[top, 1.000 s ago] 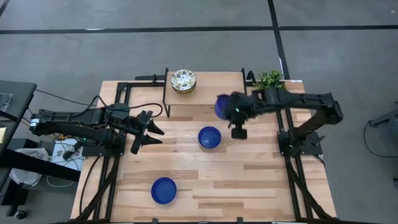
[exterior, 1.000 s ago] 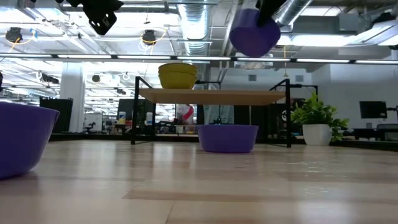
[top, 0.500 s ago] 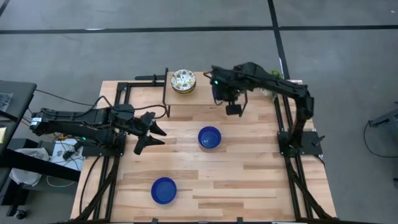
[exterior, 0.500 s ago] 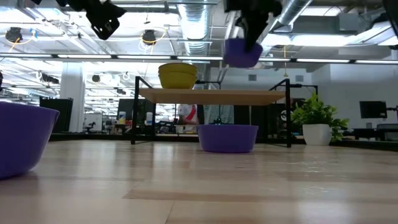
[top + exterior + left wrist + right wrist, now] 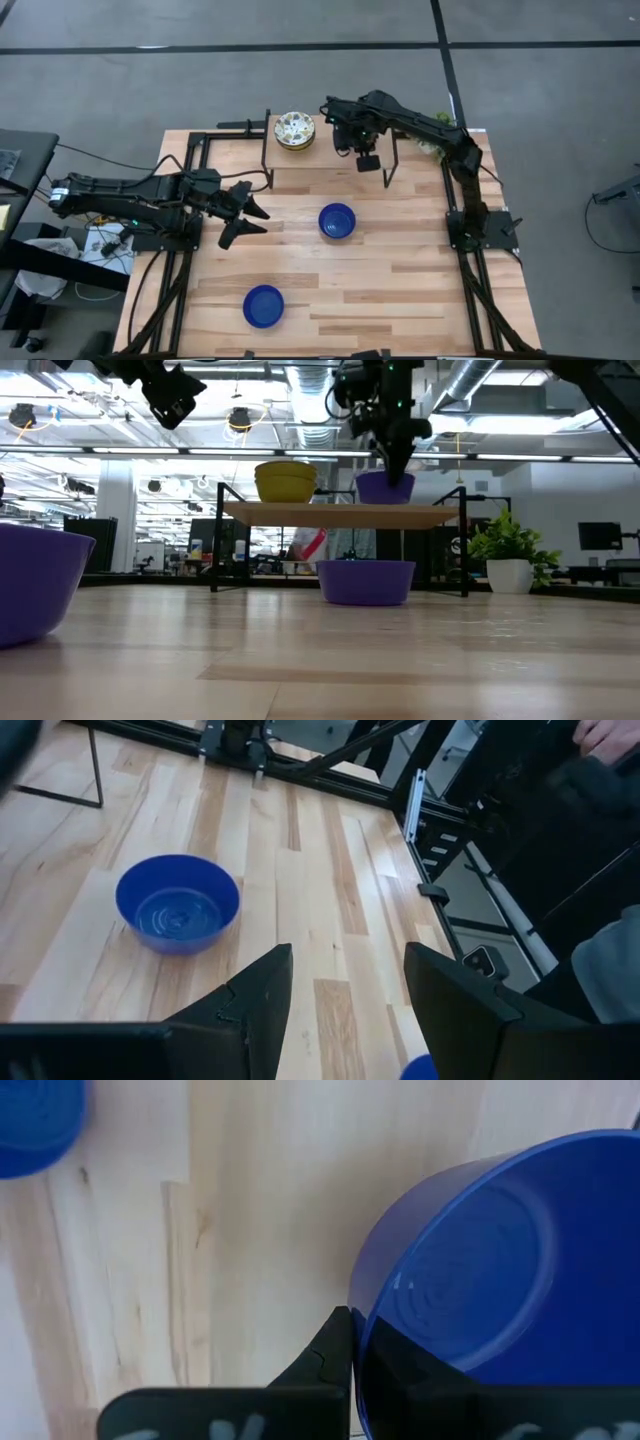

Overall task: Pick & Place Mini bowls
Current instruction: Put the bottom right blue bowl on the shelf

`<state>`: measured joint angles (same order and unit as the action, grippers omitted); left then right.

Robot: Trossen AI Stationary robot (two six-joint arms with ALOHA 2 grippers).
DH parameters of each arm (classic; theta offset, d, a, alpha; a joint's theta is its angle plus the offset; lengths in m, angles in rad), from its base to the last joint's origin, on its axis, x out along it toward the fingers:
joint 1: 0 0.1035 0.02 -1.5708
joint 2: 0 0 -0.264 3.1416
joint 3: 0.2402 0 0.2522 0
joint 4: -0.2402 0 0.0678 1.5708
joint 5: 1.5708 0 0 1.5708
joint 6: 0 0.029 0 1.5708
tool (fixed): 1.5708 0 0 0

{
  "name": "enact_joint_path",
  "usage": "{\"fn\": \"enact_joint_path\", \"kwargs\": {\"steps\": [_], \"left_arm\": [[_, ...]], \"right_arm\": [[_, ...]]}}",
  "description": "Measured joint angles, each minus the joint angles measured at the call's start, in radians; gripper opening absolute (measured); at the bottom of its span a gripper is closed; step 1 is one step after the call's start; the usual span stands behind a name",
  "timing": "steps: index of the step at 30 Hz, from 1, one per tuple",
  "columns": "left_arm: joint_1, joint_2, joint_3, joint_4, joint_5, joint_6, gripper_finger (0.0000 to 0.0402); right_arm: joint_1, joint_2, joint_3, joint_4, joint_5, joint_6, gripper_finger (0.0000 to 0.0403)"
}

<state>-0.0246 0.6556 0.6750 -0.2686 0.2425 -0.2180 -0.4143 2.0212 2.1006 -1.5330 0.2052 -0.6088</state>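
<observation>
From above, at upper centre of the high view, the right gripper (image 5: 352,135) reaches over the shelf (image 5: 330,165), just right of the stack of patterned bowls (image 5: 295,130); the bowl it carries is hidden under the arm here. Two blue bowls lie on the table (image 5: 400,290): one at centre (image 5: 337,221), one at lower left (image 5: 263,306). The left gripper (image 5: 248,215) waits at centre left, fingers apart and empty.

Level across the table in the low view, the carried blue bowl (image 5: 385,487) sits at or just above the shelf top, the right gripper clamped on its rim from above, with the stack (image 5: 285,482) to its left.

Past the left wrist's spread fingers, the centre bowl (image 5: 178,905) rests untouched.

Close up in the right wrist view, the jaws pinch the bowl's wall (image 5: 480,1280).

By my reading, the patterned stack is placed, this blue bowl is nearly delivered but not released, and two blue bowls remain.
</observation>
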Motion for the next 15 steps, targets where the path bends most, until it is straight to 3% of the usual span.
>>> {"fn": "enact_joint_path", "kwargs": {"steps": [15], "left_arm": [[0.000, 0.000, 0.000, 0.001, -0.006, 0.000, 0.0192]], "right_arm": [[-0.008, 0.028, 0.000, 0.052, -0.057, -0.028, 0.0000]]}}
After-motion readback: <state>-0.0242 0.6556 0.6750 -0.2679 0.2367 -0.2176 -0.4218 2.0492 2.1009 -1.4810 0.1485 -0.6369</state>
